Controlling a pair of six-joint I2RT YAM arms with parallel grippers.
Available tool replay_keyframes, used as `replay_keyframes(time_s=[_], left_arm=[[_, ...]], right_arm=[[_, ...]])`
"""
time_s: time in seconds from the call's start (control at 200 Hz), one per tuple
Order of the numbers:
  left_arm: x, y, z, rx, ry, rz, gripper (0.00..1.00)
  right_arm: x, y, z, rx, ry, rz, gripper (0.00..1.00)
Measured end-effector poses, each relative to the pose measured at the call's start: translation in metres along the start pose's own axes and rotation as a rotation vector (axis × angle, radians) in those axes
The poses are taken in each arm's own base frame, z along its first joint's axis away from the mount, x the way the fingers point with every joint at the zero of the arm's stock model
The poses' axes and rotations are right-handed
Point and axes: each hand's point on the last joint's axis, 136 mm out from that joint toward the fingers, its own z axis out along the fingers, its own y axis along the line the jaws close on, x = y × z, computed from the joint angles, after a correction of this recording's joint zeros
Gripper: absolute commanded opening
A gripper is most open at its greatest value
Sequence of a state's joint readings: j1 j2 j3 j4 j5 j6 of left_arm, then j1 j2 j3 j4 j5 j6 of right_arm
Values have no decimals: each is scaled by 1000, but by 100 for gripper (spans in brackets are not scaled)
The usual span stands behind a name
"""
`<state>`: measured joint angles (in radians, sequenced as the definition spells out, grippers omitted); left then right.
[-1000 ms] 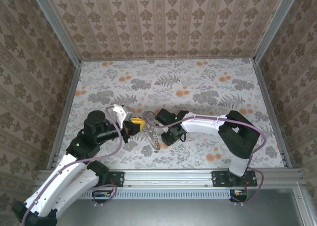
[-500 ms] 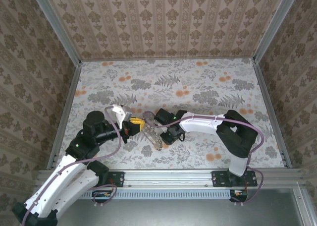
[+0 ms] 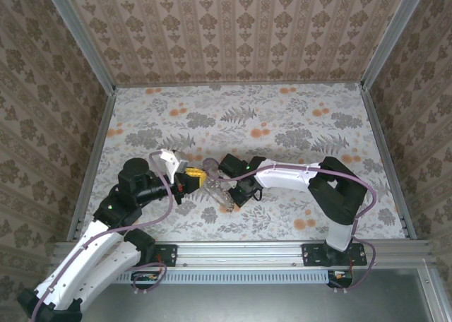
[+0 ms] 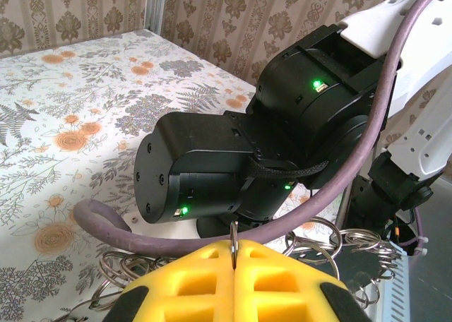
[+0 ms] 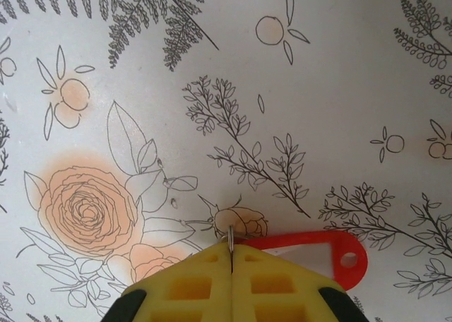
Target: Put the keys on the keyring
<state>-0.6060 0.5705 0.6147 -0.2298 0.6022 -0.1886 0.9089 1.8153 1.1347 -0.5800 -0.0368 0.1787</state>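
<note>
Both arms are leaning in over the flowered desk [image 3: 296,124], meeting a little toward 7 o'clock from its middle. The left tool [image 3: 193,174] is sitting at about 9 o'clock from the right tool [image 3: 224,195], and a small tangle of bright wire is lying between them.

From the left wrist, the left tool [image 4: 233,250] is pressing its yellow pads [image 4: 183,279] together, and they are pinching the keyring [image 4: 233,236], a thin metal wire seen edge-on and poking up out of the seam. More wire loops [image 4: 337,243] are fanning out at 2 o'clock from the pads, and another bunch is lying at 9 o'clock, under a purple cable [image 4: 106,227]. The right arm's black wrist [image 4: 233,167] is looming just beyond, at 12 o'clock.

From the right wrist, the right tool [image 5: 232,255] is likewise pressing its pads flat together, nipping a hair-thin wire that is sticking up at the seam. It looks like part of the same keyring, though I cannot tell which loop. The red key [image 5: 332,246] is lying flat on the desk at 3 o'clock from the pad tips, just beside them, its holed end pointing toward 3 o'clock. Whether it is hanging on any wire I cannot tell, since the pads are covering its near end.
</note>
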Motion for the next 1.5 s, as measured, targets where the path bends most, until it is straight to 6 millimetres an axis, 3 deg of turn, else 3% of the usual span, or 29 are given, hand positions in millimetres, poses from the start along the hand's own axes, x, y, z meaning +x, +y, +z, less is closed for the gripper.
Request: replay_keyframes(time_s=[0.25,0.42,0.55,0.69,0.835,0.935,1.18,1.335,1.5], left_arm=[[-1,-1,-2,1,-8,5,0],[-1,-1,-2,1,-7,5,0],[-1,-2,-2,5,-5,5,0],[-8,-11,-2,48,1,7,0],[-22,-27,0,121,25,40,0],[-31,-42,0,194,36,86,0],[-41,-70,5,354,75,183,0],[-37,-69,14,382,107,202,0],[-30,-66,22,402,133,198,0]], right_arm=[[2,0,0,-8,-31,3,0],[21,1,-16,-45,-114,-6,0],[20,4,-58,-83,-306,-53,0],[9,16,-126,-153,-619,-146,0],[9,29,-195,-210,-915,-274,0],[7,38,-231,-228,-1048,-358,0],[1,56,-272,-273,-1206,-495,0],[-6,57,-298,-262,-1340,-488,0],[-2,61,-311,-266,-1425,-471,0]])
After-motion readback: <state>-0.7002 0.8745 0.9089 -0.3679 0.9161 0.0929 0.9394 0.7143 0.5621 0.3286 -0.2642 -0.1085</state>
